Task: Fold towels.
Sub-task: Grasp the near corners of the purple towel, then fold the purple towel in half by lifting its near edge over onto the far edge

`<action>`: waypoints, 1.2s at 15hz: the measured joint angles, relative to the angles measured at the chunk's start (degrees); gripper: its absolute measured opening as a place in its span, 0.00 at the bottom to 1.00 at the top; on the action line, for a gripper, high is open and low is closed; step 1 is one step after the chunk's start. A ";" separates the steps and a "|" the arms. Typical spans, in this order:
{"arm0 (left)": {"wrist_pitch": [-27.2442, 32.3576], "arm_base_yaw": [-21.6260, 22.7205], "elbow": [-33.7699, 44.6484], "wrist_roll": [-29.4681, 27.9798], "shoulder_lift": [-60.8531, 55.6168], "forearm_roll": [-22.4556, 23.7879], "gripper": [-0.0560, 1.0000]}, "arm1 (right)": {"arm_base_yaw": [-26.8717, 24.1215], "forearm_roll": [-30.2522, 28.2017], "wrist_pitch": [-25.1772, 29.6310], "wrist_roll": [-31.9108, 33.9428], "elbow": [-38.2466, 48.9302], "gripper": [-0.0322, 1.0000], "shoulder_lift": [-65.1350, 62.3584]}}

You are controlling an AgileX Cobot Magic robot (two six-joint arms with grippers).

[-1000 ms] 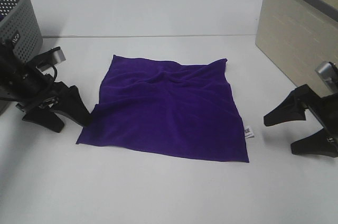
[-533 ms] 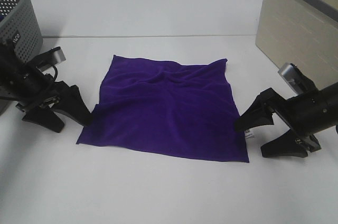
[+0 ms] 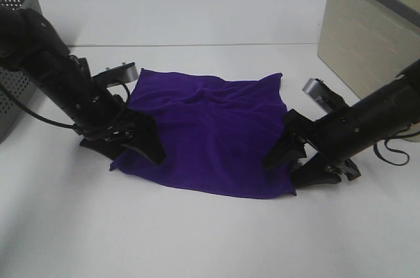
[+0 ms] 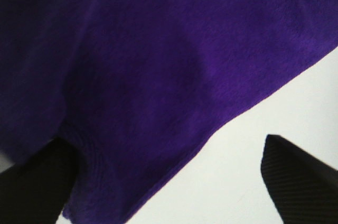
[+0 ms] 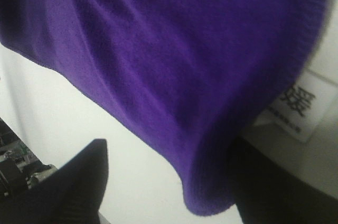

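My left end effector and right end effector gaped wide astride the towel's front corners; limp, it seemed best pinched there.

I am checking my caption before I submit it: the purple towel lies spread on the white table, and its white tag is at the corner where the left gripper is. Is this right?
Not quite. The white tag is at the corner of the purple towel where the right gripper is, not the left gripper; the right wrist view shows it. The rest is correct.
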 joint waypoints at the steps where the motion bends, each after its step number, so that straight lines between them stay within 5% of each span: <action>1: 0.06 -1.89 -1.72 -1.83 1.09 0.34 0.84 | 2.01 -2.92 0.74 3.04 -2.86 0.64 1.38; 3: 0.17 -4.76 -4.70 -7.79 3.15 2.75 0.63 | 4.41 -10.03 0.86 10.20 -6.42 0.45 2.81; 6: 0.52 -5.96 -5.79 -11.29 4.93 4.41 0.11 | 4.76 -15.36 -0.29 14.09 -7.39 0.07 3.04; 12: 4.87 -5.96 -5.79 -10.77 4.58 6.02 0.06 | 4.81 -18.11 0.86 14.32 -7.51 0.06 1.66; 14: 6.47 -6.13 -3.90 -11.57 0.92 9.28 0.06 | 4.93 -25.15 0.92 14.38 -6.42 0.06 -2.01; 18: 2.23 -6.59 10.49 -12.43 -12.66 7.73 0.06 | 5.44 -26.18 5.90 16.27 -2.69 0.06 -15.53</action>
